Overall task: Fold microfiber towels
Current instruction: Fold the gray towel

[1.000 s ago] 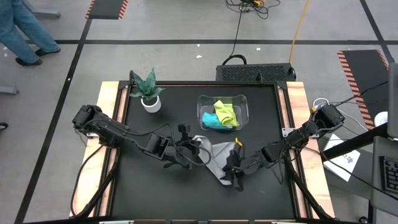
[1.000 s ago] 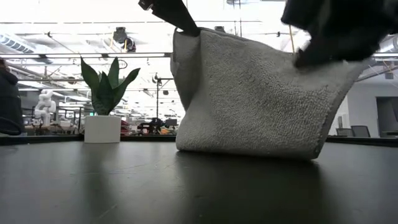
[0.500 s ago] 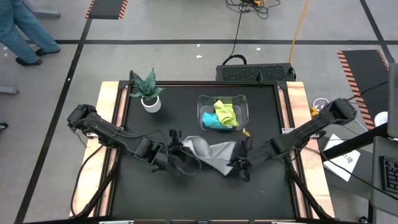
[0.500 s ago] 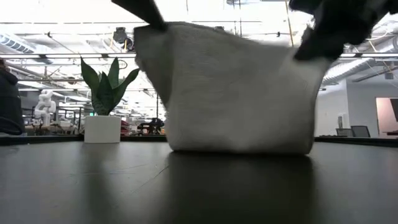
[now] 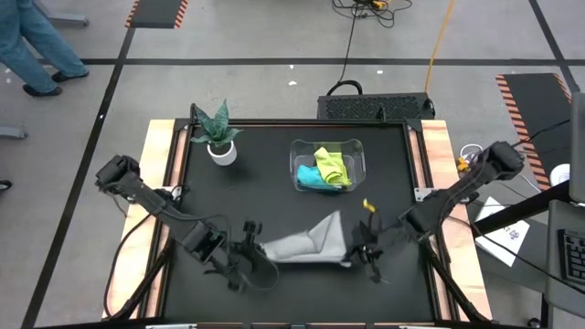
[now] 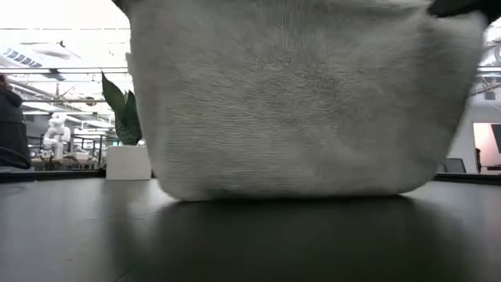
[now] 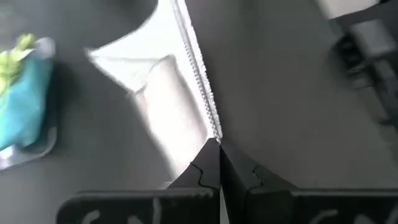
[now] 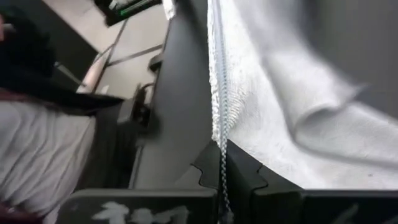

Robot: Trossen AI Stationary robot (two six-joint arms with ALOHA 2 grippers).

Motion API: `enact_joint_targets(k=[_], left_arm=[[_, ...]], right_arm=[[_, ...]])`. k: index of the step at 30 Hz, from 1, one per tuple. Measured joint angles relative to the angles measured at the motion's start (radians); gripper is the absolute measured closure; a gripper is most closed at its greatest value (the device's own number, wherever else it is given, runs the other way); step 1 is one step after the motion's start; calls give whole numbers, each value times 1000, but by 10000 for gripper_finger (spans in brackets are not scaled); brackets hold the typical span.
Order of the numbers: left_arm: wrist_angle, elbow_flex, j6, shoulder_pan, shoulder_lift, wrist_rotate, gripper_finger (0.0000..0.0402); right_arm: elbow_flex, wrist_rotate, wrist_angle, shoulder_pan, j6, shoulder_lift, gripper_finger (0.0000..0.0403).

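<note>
The light grey towel [image 5: 309, 243] hangs between my two grippers near the table's front edge, and its lower fold [image 6: 290, 190] rests on the black table. My left gripper [image 5: 255, 262] is shut on its left end. My right gripper [image 5: 360, 249] is shut on its right end. In the low view the towel fills most of the picture, and part of a gripper shows at the top right. The yellow-green towel [image 5: 332, 164] and the teal towel [image 5: 312, 178] lie bunched in the clear bin [image 5: 358, 155]. My left gripper pinches the grey towel's stitched edge [image 7: 213, 134] between its two fingers, at the towel's left end. The cloth runs away from the fingertips, with its lower part on the table. My right gripper pinches the stitched edge [image 8: 220, 138] at the towel's right end between its two fingers. One layer or several, I cannot tell. The edge between the two grippers is drawn fairly straight.
A potted plant [image 5: 219, 137] in a white pot stands at the far left of the table. The clear bin stands at the far middle. A person's legs [image 5: 32, 50] show on the floor beyond the table's far left corner.
Both grippers have gone toward the table's near edge, the left one also toward the left edge, taking the grey towel with them. The towel now hangs wider between them and closer to the near edge, its lower fold dragged along the table.
</note>
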Motion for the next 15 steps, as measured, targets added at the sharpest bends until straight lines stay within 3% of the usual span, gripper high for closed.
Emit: enact_joint_targets(k=[9, 15], left_arm=[[280, -135, -72, -105, 0, 100, 398], [451, -268, -155, -150, 0, 101, 398]], right_arm=[[0, -57, 438, 134, 71, 310, 403], [0, -64, 537, 170, 127, 413, 403]])
